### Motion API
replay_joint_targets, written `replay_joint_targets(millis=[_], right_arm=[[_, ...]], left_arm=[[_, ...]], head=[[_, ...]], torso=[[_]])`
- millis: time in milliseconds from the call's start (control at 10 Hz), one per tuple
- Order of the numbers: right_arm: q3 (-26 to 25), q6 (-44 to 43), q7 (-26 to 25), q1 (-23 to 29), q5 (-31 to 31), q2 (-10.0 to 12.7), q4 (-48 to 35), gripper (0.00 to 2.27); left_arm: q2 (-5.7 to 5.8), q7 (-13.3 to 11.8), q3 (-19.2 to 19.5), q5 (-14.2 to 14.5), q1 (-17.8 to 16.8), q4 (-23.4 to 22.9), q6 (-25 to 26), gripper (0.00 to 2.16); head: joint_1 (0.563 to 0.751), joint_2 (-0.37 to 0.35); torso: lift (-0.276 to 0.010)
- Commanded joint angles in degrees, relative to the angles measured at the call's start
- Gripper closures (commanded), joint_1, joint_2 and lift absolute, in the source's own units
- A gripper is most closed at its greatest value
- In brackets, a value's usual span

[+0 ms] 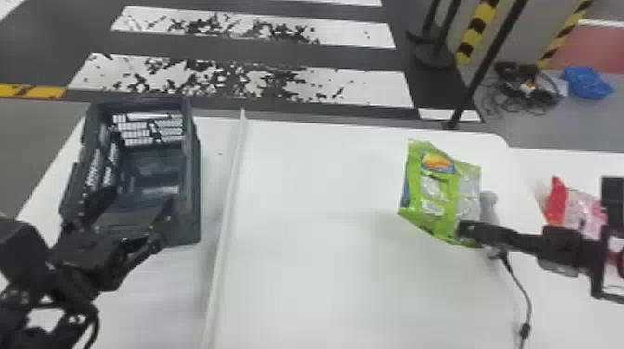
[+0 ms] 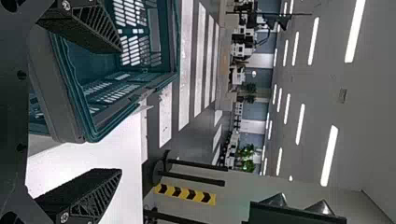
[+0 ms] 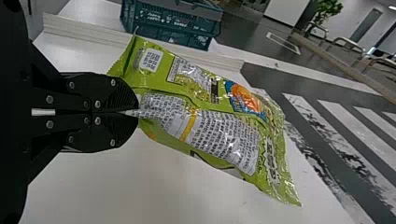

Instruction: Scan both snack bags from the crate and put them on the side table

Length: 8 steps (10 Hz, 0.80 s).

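My right gripper is at the right part of the white table, holding the green snack bag by its near edge. In the right wrist view the right gripper is shut on a fold of the green snack bag, which extends out past the fingertips. A red and pink snack bag lies on the side table at the right, partly behind the right arm. My left gripper is over the near end of the dark crate; the left wrist view has the left gripper open, nothing between its fingers.
A raised white strip runs along the table between the crate and the green bag. The scanner stands just behind the right gripper, with a black cable trailing toward the front. Black stands are on the floor beyond the table.
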Motion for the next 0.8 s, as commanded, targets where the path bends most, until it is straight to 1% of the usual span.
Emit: replay_joint_targets(millis=[0,100,200,300,500,600,700], right_arm=[[-5.9,-1.2,-3.7,-1.1,-3.2,0.1,-0.3,2.24],[-8.7,-3.6,-7.2,-1.8,-3.5,0.0,0.7,2.24],[-11.6,-5.4,-10.8,-2.8,-5.9,-0.3,3.5,2.24],[-13.8,-7.5,-13.4,-4.0,-6.4,-0.5,6.7,2.24],[-15.3,-19.8,-21.6,-4.4,-6.3,-1.2,13.0,2.24],[-15.0,-25.6,-24.3,-5.6,-5.3,-1.8,17.8,2.24],[-14.6,-31.6,-27.0,-6.2,-4.6,-2.2,21.6,2.24]], left_arm=[[-0.01,0.0,0.1,0.0,0.1,-0.1,0.0,0.09],[-0.01,0.0,0.3,0.0,0.2,-0.1,0.0,0.09],[-0.01,0.0,0.3,0.0,0.3,-0.1,0.0,0.09],[-0.01,0.0,0.3,0.0,0.3,-0.2,-0.2,0.09],[-0.01,0.0,0.3,0.0,0.3,-0.3,0.0,0.09],[-0.01,0.0,0.3,0.0,0.3,-0.3,0.0,0.09],[-0.10,0.0,0.3,0.0,0.3,-0.3,0.0,0.09]], head=[[0.695,-0.119],[0.695,-0.154],[0.695,-0.194],[0.695,-0.216],[0.695,-0.305],[0.695,-0.350],[0.695,-0.350]], torso=[[-0.087],[-0.087],[-0.087],[-0.087],[-0.087],[-0.087],[-0.087]])
